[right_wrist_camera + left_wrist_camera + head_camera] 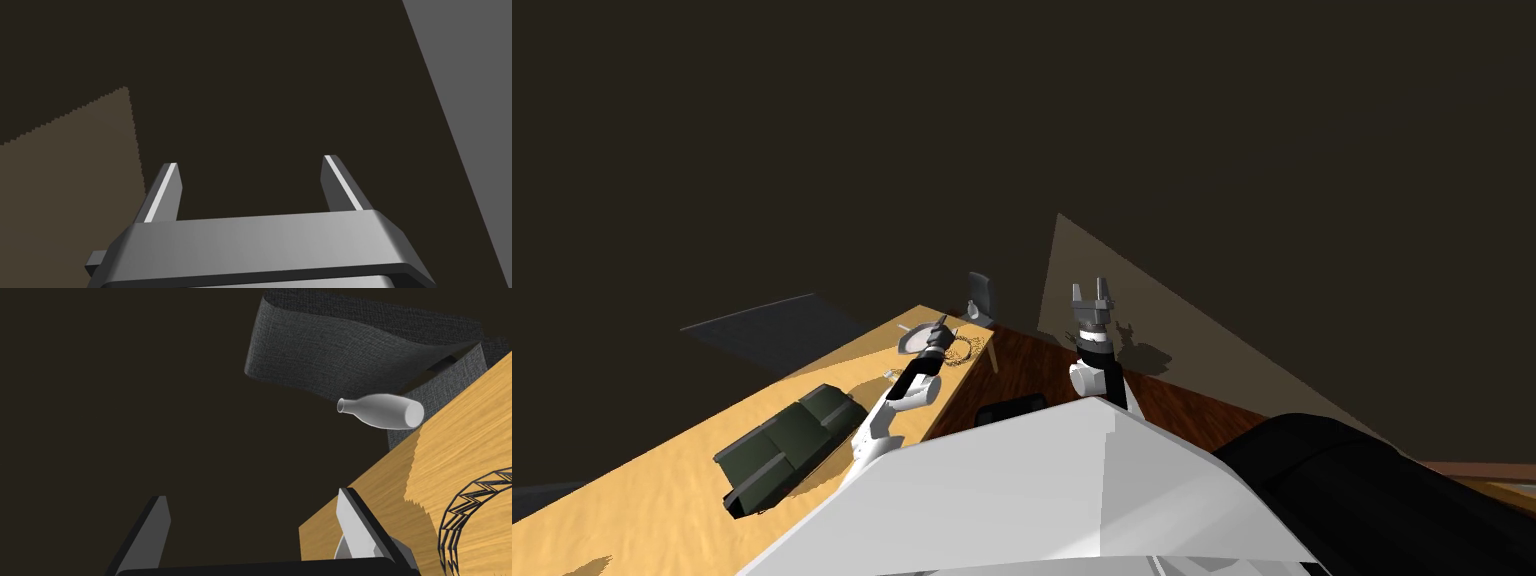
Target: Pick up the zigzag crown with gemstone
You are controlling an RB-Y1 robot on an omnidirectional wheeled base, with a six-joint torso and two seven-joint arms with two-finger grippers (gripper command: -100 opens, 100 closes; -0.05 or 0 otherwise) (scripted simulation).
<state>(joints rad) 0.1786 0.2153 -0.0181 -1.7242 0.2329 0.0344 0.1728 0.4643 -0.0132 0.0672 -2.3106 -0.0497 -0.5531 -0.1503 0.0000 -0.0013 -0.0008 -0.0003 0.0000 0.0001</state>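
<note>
The left gripper (940,330) reaches out over the far corner of a wooden table (465,438). Its two fingers (352,523) stand wide apart with nothing between them. The crown (467,500), an openwork band of zigzag wire, lies flat on the table just outside one finger. It is beside the hand, not in the gap, and not touching the finger as far as can be seen. One finger hangs past the table's edge and the other is over the wood.

Ahead of the hand a pale grey bottle (385,411) sits at the table's edge. Beyond it is a dark grey fabric chair (350,353). Back along the forearm a dark green box (792,447) rests on the table (its make is hard to tell).

The right gripper (1092,292) is raised over the dark floor, well apart from the table, fingers spread and empty.
</note>
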